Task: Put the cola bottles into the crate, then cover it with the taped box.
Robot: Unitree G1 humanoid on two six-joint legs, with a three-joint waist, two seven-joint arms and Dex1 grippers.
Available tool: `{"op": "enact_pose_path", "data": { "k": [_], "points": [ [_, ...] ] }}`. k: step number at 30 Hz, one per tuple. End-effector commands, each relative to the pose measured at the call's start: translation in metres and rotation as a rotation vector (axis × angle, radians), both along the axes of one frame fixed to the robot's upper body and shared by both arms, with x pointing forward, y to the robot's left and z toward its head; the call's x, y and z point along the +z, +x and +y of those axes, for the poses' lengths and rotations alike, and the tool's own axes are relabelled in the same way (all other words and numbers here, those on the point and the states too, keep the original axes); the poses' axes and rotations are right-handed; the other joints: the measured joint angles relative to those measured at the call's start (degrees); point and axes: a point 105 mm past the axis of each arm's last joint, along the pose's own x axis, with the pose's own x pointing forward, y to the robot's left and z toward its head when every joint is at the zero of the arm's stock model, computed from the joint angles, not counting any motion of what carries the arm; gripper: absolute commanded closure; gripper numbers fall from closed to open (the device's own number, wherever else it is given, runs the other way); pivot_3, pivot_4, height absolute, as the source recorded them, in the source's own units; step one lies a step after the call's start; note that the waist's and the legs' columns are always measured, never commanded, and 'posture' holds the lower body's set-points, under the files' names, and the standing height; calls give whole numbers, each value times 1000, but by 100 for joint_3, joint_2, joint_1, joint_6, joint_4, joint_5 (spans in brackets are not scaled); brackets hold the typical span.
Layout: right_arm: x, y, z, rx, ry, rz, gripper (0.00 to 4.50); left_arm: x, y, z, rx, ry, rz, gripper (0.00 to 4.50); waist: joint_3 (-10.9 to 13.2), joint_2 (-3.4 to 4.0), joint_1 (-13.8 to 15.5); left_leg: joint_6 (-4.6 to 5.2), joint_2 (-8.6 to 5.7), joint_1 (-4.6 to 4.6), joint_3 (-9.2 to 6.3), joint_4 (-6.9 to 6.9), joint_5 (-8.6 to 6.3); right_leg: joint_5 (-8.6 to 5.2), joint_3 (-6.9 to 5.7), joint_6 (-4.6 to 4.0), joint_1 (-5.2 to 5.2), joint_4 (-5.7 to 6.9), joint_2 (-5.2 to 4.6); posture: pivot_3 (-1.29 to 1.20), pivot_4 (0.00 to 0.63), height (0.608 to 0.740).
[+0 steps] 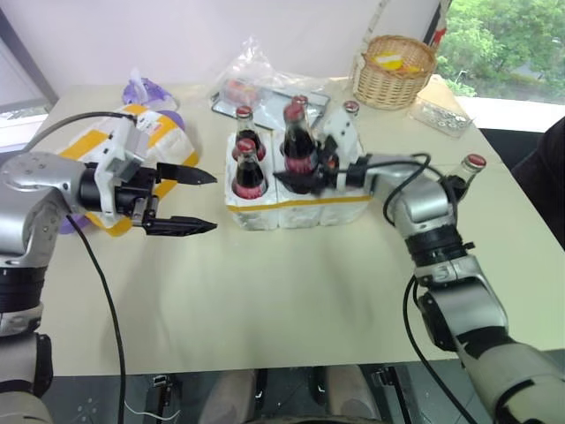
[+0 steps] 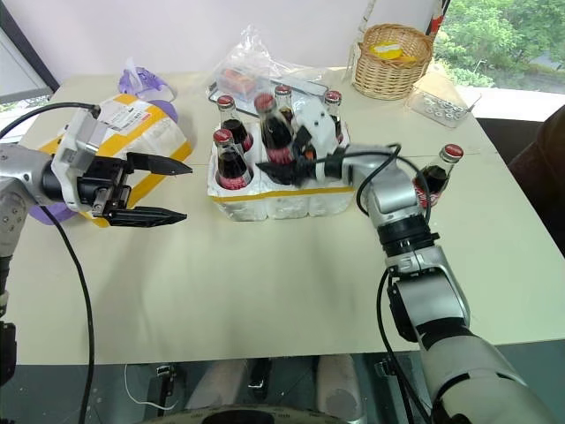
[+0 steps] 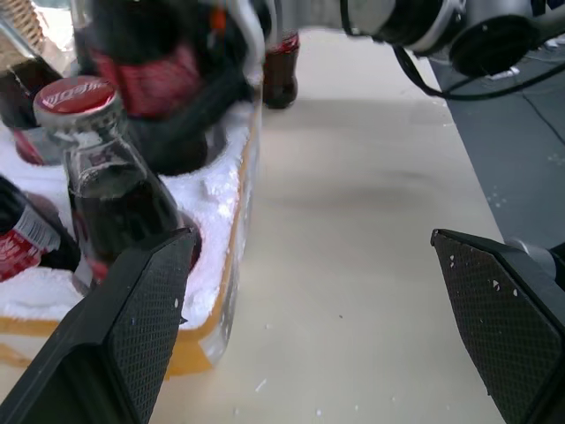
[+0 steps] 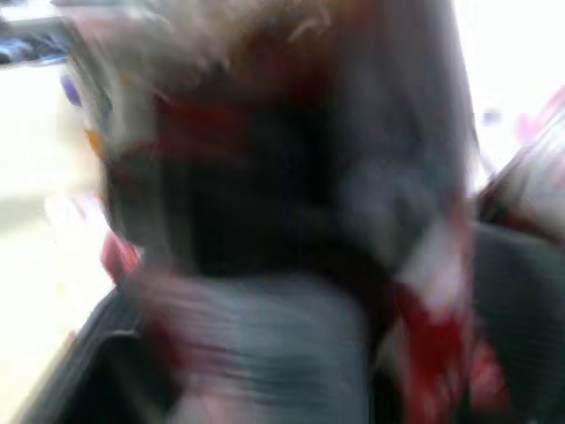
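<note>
Five bottles [image 1: 248,168] upright in crate [image 1: 296,210]; sixth [image 1: 468,176] standing on tabletop, right of crate. Taped box [image 1: 155,132] left of crate.

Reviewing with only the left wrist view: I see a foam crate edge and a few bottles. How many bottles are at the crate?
Observer: Five cola bottles stand at the crate. The sixth bottle stands on the table to its right.
Operator: Where is the taped box?
Observer: The taped box lies on the table to the left of the crate, behind the left gripper.
Operator: And the right gripper?
Observer: The right gripper is at the crate's middle bottle.
</note>
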Motion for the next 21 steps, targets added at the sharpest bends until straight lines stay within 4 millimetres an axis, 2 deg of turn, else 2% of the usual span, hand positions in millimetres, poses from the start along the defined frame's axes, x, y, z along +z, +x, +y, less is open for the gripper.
{"op": "enact_pose_path", "data": {
  "k": [1, 13, 17, 21],
  "points": [
    [8, 1, -3, -27, 6, -24, 31, 12, -1, 0, -3, -7, -48, 0, -1, -1, -5, 0, 0, 0, 0, 0, 0, 0, 0, 0, 1, 0, 0, 0, 150, 740],
    [19, -3, -7, -44, 38, -29, 31, 12, 5, -2, -12, -11, -58, 0, 0, -1, 9, 0, 0, 0, -2, -1, 0, 0, 0, 0, -1, 0, 1, 0, 150, 740],
    [25, -12, -5, -3, 56, 0, 31, 10, 6, -3, -16, -8, -61, 0, 0, 0, 8, 0, 0, 0, -1, -3, 0, 0, 0, 0, -2, 0, 1, 0, 150, 740],
    [34, -33, 2, 96, 77, 56, 31, 9, 6, -2, -20, 0, -62, 0, 0, 0, 10, 0, 0, -3, -1, -5, 0, 0, 0, 0, -5, -1, 0, 0, 150, 740]
  ]
}}
